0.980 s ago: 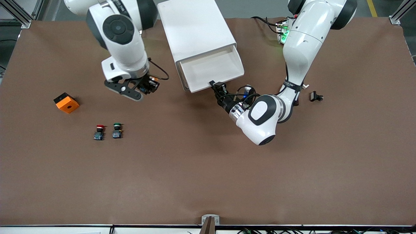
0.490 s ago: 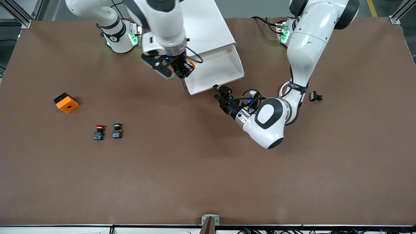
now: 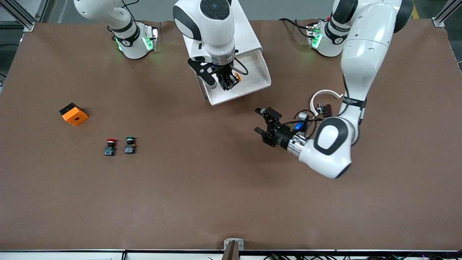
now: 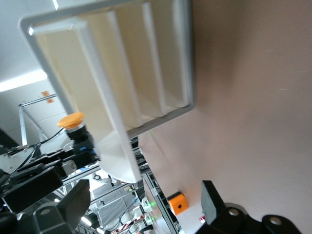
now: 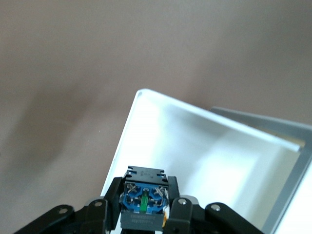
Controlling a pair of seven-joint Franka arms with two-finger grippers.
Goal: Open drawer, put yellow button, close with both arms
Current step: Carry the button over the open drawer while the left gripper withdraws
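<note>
Over open white drawer point(image 3: 249, 81), yellow button point(image 3: 236, 77), yellow cap, black body, blue base

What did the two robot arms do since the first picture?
The right gripper, shut on the yellow button, travelled from over the bare table to over the open drawer. The left gripper let go of the drawer front and pulled back, jaws open, over the table. The drawer stayed open. The red button, green button and orange block did not move.
</note>
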